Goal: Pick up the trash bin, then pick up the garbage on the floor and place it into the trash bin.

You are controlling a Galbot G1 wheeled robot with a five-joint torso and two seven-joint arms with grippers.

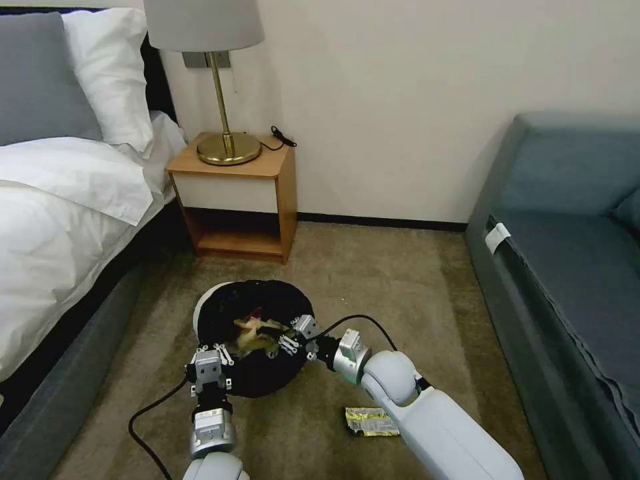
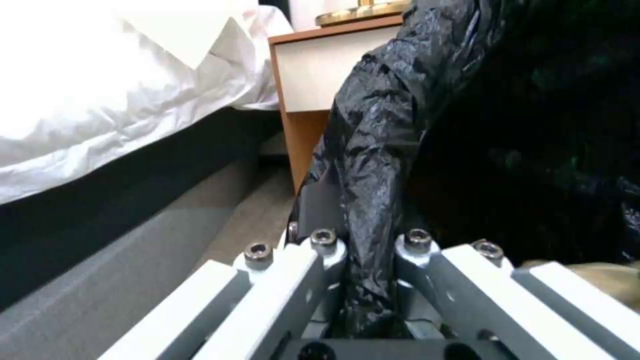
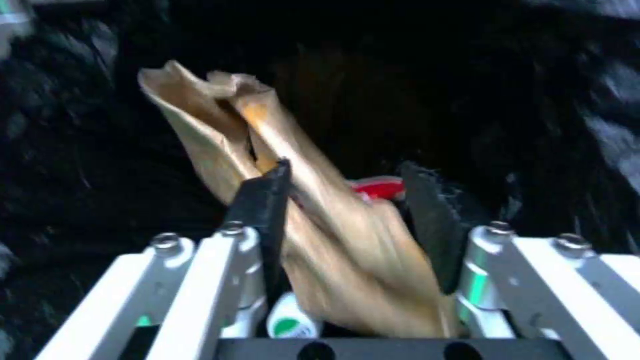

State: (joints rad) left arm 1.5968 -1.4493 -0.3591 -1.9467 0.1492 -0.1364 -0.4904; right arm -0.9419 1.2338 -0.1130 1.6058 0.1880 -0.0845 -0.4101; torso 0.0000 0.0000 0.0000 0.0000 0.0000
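Note:
The trash bin (image 1: 202,308), white with a black liner (image 2: 377,145), hangs tilted just above the carpet. My left gripper (image 1: 212,357) (image 2: 370,242) is shut on its near rim. My right gripper (image 1: 293,337) (image 3: 347,200) reaches into the bin's mouth, its fingers spread. The tan crumpled paper bag (image 1: 251,337) (image 3: 313,220) stands loosely between them, with a gap on one side. Deeper in the bin lie a red-white packet (image 3: 377,189) and a bottle with a green label (image 3: 291,322). A gold-silver snack wrapper (image 1: 371,422) lies on the floor beside my right arm.
A wooden nightstand (image 1: 235,200) with a brass lamp (image 1: 225,143) stands against the far wall. The bed (image 1: 60,220) runs along the left and a grey-blue sofa (image 1: 567,267) along the right. Open carpet (image 1: 400,293) lies between them.

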